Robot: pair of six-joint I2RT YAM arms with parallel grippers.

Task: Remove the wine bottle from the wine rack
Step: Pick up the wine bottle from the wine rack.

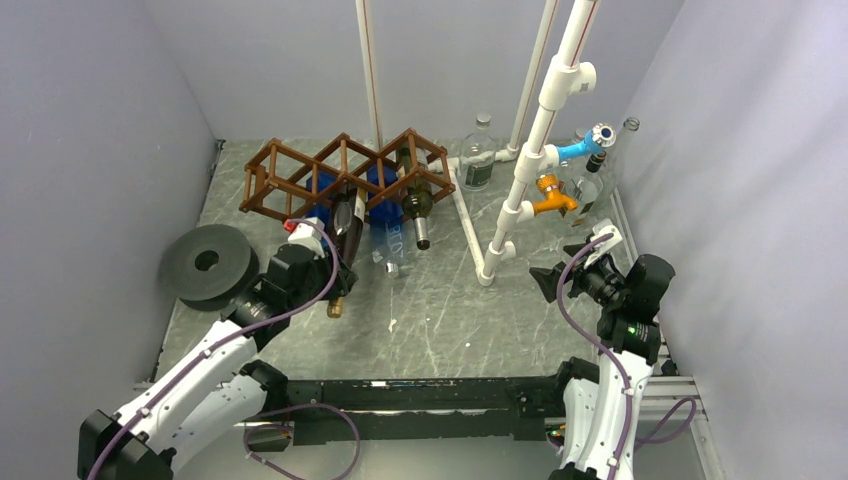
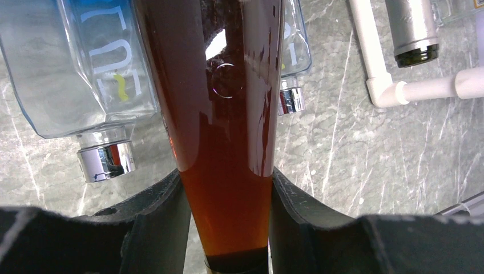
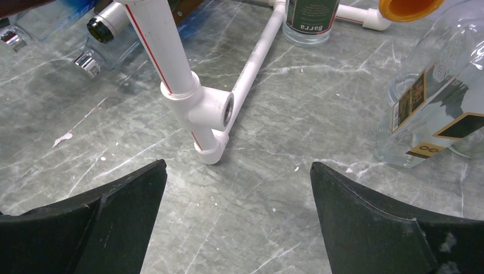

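The wine bottle (image 1: 347, 232) is dark amber glass and lies neck toward me, its far end at the front of the brown lattice wine rack (image 1: 300, 165). My left gripper (image 1: 331, 288) is shut on the bottle's neck. In the left wrist view the amber neck (image 2: 224, 142) fills the gap, and both black fingers (image 2: 162, 222) press against it, so my left gripper (image 2: 226, 200) holds it firmly. My right gripper (image 1: 572, 258) hangs open over bare table at the right, away from the rack. The right wrist view shows nothing inside my right gripper (image 3: 238, 171).
A green bottle (image 1: 415, 198) and clear blue bottles (image 1: 390, 238) lie in the rack beside the held one. A white PVC pipe frame (image 1: 520, 190) stands mid-table, clear bottles (image 1: 478, 155) behind and right of it (image 3: 434, 97). A grey disc (image 1: 208, 265) sits at the left.
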